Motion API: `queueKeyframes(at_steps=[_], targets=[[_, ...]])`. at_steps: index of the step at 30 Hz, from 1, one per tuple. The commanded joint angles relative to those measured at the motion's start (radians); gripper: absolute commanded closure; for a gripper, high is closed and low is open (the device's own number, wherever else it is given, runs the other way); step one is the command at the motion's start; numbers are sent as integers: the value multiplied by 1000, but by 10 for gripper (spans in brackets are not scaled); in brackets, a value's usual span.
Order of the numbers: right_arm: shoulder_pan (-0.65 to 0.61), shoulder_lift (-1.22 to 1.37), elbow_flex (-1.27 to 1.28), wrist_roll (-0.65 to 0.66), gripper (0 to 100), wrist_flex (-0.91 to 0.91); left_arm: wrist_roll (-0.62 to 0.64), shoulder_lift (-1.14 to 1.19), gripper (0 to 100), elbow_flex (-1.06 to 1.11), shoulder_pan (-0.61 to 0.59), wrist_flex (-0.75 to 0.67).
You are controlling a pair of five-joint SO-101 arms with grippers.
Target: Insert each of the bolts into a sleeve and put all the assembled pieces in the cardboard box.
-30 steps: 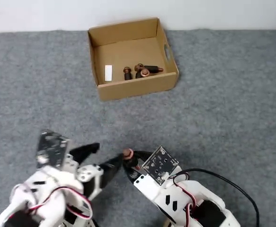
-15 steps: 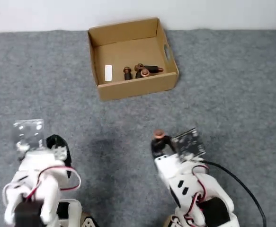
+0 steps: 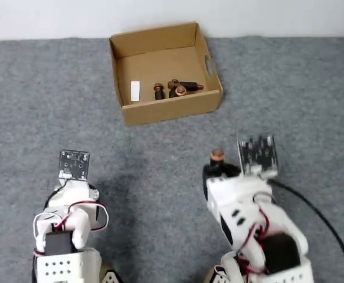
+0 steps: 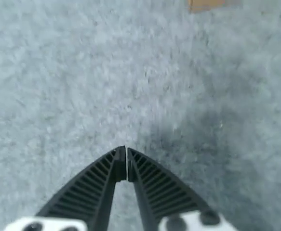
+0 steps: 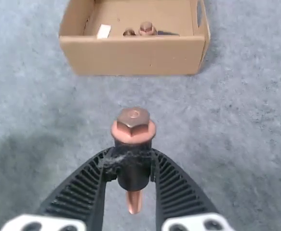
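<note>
A copper bolt (image 5: 133, 126) seated in a black sleeve (image 5: 130, 175) was held by that sleeve in the right hand (image 5: 129, 161), short of the cardboard box (image 5: 130, 55). The piece was judged rigid, probably light, and best gripped at the sleeve. The left hand (image 4: 126, 155) was closed on nothing above the grey carpet.

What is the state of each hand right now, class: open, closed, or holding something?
Left hand: closed, empty.
Right hand: closed on the sleeved bolt.
</note>
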Motion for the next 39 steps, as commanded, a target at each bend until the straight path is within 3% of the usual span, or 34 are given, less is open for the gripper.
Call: queueKeyframes(at_steps=[1,19,25,33,39], targets=[[10,191,-183,-25,991,-110,-3,-8,995,39,-6,-69],[10,1064,-749,-23,990,-604,2,-8,994,73,-8,-87],[-19,1363,-988,-23,990,-616,104,-8,994,73,-6,-92],[-59,1678,-1224,-23,989,-608,106,-8,994,73,-6,-92],[-64,1801,-1244,-8,987,-576,106,-8,994,73,-6,-92]])
